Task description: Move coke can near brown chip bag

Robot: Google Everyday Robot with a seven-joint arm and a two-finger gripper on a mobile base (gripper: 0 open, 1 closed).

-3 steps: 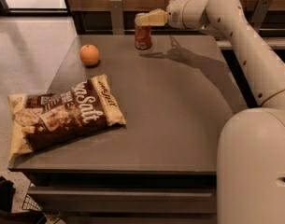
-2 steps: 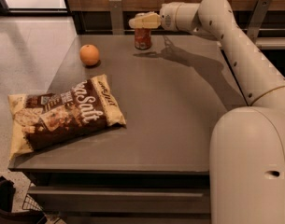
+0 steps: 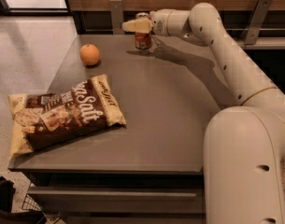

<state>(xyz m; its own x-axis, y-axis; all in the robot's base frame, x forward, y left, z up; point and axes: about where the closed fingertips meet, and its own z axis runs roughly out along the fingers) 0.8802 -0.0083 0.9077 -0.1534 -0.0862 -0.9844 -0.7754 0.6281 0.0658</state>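
Where the grey-brown tabletop [image 3: 170, 125] came nearest, item one: a large flat dark-brown chip bag with cream-yellow edges [image 3: 62, 115], face up at the near left corner. Its big white lettering read "Salt"; the smaller print was illegible. Item two, farther back on the left: a round orange fruit [image 3: 89, 54], loose, well apart from the bag. Item three, at the far edge: a small red coke can with a silver top [image 3: 143, 41], upright, lettering unreadable, well apart from the bag, so I judged the move not yet made. Item four: my cream claw [image 3: 135, 25], level across the can's upper part, apparently for a side grasp. It was not yet closed on the can.
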